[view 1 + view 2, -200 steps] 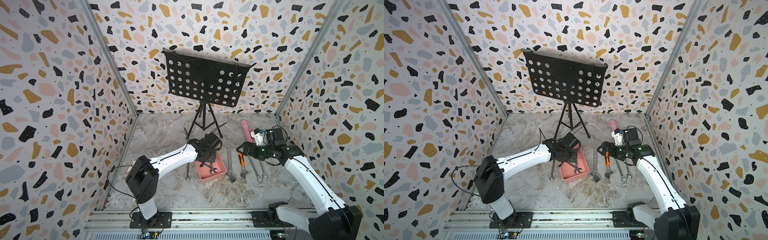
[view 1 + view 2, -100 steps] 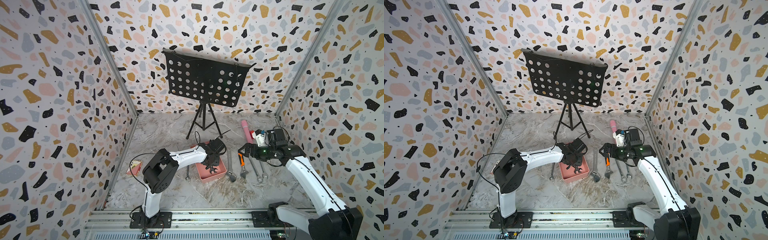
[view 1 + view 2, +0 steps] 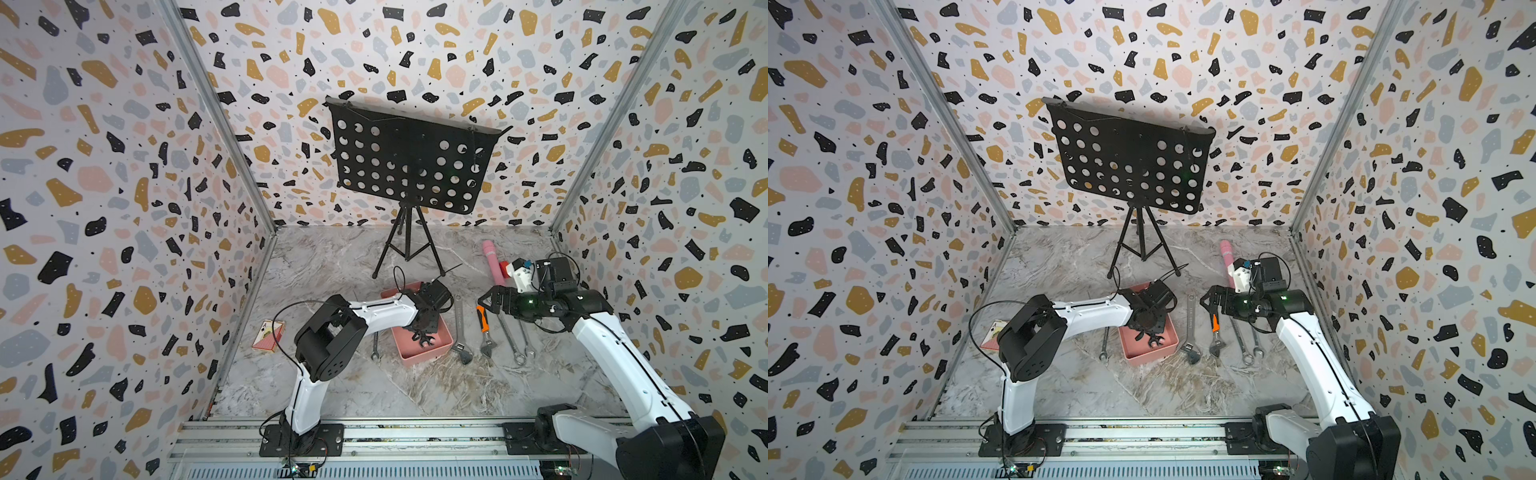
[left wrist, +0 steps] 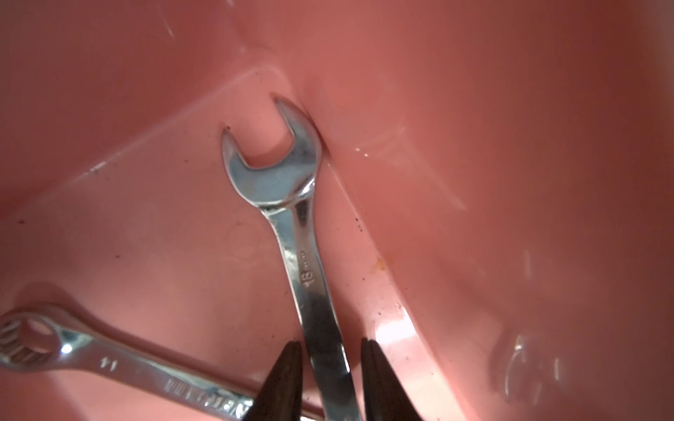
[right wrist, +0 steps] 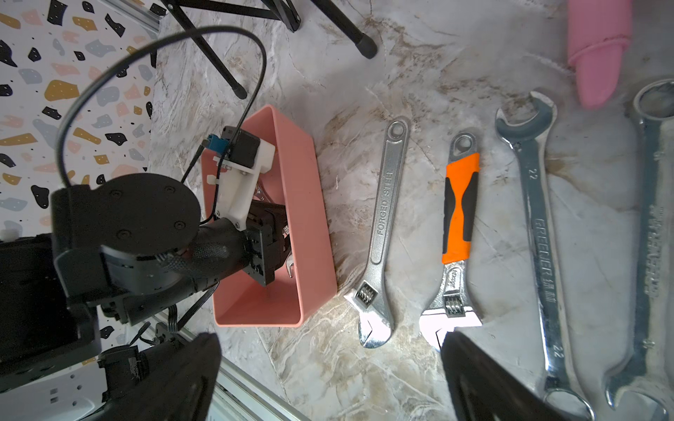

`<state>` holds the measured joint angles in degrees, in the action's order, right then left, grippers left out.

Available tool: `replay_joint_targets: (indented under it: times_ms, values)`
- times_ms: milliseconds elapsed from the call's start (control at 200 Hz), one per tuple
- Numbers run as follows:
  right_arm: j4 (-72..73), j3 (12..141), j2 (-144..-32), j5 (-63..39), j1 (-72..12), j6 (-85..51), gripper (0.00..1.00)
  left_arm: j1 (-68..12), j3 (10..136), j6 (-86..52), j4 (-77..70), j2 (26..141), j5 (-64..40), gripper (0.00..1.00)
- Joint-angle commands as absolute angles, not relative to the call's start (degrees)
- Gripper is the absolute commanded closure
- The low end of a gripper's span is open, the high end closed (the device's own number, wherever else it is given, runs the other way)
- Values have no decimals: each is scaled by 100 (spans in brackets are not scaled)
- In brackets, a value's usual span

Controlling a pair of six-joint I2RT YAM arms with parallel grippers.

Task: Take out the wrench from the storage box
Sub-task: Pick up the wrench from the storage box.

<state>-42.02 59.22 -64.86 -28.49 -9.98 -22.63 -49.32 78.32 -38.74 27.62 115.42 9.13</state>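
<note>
The salmon-pink storage box (image 3: 428, 357) (image 3: 1150, 355) lies mid-table. My left gripper (image 3: 424, 328) (image 3: 1148, 328) reaches down into it. In the left wrist view a silver open-end wrench (image 4: 306, 269) lies along the box wall (image 4: 510, 182). My left gripper (image 4: 332, 346) straddles its shaft: one finger sits against it, and a narrow gap remains at the other. A second wrench marked 14 (image 4: 109, 364) lies across the floor of the box. My right gripper (image 3: 486, 299) (image 5: 328, 339) hovers open and empty to the right of the box (image 5: 313, 226).
Two adjustable wrenches (image 5: 383, 233), one with an orange handle (image 5: 459, 218), and two long combination wrenches (image 5: 539, 226) lie right of the box. A small wrench (image 3: 375, 349) lies left of it. A music stand (image 3: 411, 162), a pink cylinder (image 3: 492, 262) and a card pack (image 3: 268, 336) stand around.
My left arm has folded forward and its gripper has gone down into the box. Its jaws have narrowed around the wrench's shaft. The right arm has barely moved.
</note>
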Motion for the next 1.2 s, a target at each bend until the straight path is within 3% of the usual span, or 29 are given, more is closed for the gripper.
replay_joint_targets:
  times_ms: [0,400,936,1196]
  values:
    - [-4317,6019,-6344,-2859,-967,-2193,0,-4861,7506,-3755,2882,11797,1040,72]
    - [-4230,6006,-6376,-2926,-969,-2298,0,-4771,7116,-3567,3077,11456,736,100]
    - [-4102,5917,-6381,-3017,-967,-2487,0,-4766,7080,-2356,3582,10679,419,100]
    - [-4096,5894,-6380,-2988,-971,-2496,0,-4771,7396,-2408,3576,10573,463,100]
